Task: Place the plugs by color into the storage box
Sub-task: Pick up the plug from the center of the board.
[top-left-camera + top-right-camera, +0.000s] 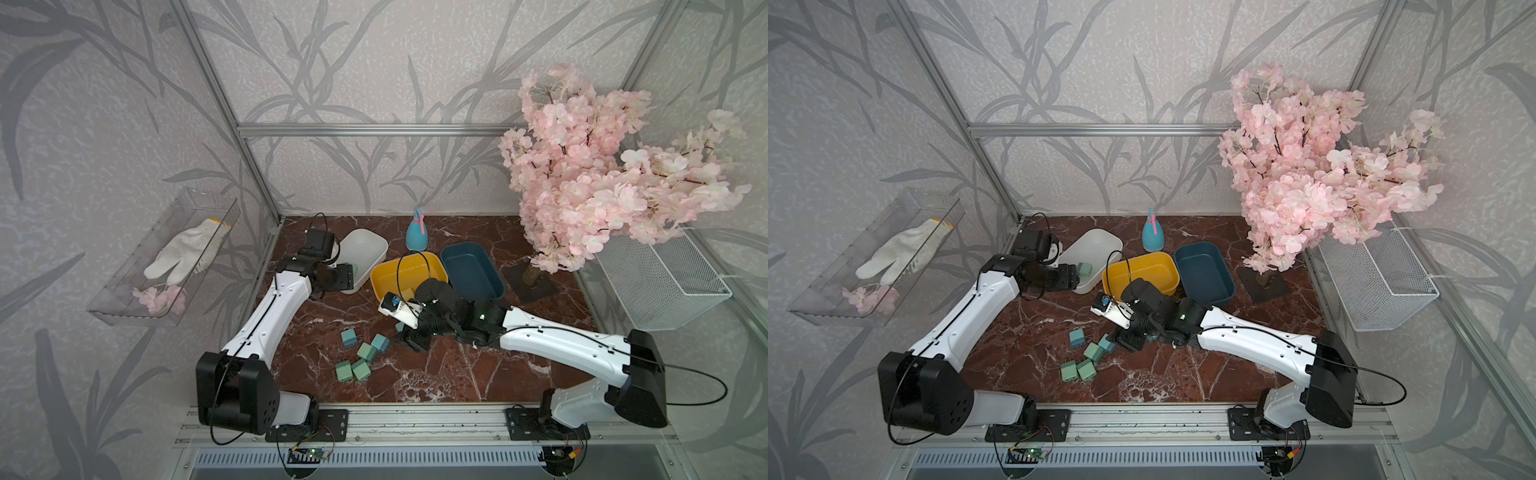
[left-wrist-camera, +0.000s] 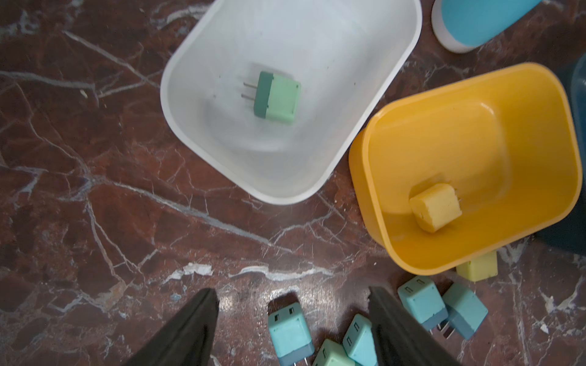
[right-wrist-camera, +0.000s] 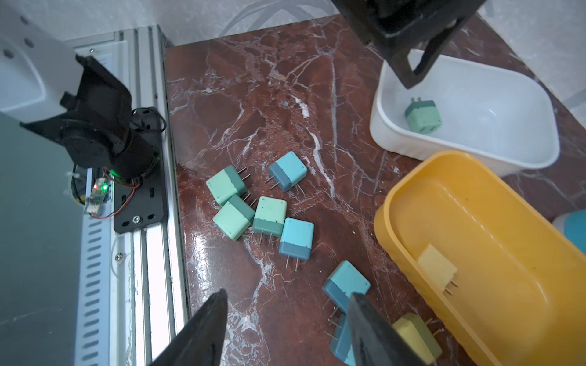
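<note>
Three storage boxes stand side by side: white (image 1: 368, 245), yellow (image 1: 409, 270) and dark blue (image 1: 471, 266). A mint green plug (image 2: 279, 98) lies in the white box and a yellow plug (image 2: 436, 207) in the yellow one. Several green and teal plugs (image 1: 367, 352) lie loose on the marble, and another yellow plug (image 3: 415, 336) sits beside the yellow box. My left gripper (image 1: 343, 278) hangs open over the white box's near end, holding nothing. My right gripper (image 3: 288, 294) is open just above the table, with two teal plugs (image 3: 345, 285) beside one finger.
A light-blue spray bottle (image 1: 417, 235) stands behind the boxes. A pink blossom tree (image 1: 602, 166) on a dark base (image 1: 528, 278) fills the right rear. A wire basket (image 1: 660, 282) hangs right, and a clear tray holding a glove (image 1: 183, 253) hangs left.
</note>
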Available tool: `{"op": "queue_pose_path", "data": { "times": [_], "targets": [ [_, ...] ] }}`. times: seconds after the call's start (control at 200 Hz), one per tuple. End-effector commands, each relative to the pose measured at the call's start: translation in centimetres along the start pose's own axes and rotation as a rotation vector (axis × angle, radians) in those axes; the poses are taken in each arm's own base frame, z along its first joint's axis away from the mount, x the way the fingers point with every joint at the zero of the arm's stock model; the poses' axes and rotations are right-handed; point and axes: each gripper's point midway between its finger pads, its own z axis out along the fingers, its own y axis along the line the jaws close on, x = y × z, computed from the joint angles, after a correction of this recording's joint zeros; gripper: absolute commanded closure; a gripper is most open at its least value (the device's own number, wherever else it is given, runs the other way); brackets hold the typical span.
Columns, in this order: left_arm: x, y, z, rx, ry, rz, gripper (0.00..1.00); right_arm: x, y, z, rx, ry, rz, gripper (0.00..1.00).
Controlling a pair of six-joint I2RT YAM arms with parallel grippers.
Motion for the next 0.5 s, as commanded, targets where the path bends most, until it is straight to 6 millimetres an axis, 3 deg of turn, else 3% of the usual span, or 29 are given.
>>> {"op": "queue_pose_path", "data": {
  "times": [0.0,0.255,0.36,0.495],
  "targets": [
    [0.9,0.1,0.1,0.019,-0.033,0.015,0.22,0.8,0.6,1.9,-0.064,0.053,-0.143,0.32],
    [0.2,0.7,-0.8,-0.002,-0.105,-0.007,0.22,3.1,-2.0,8.2,0.02,0.233,0.006,0.33],
    [0.0,0.9,-0.9,0.005,-0.137,-0.033,0.22,4.4,-2.9,9.8,0.074,0.292,0.111,0.35],
    [-0.1,0.7,-1.0,0.028,-0.148,-0.044,0.22,5.6,-2.6,11.4,0.073,0.308,0.212,0.37]
  ]
}}
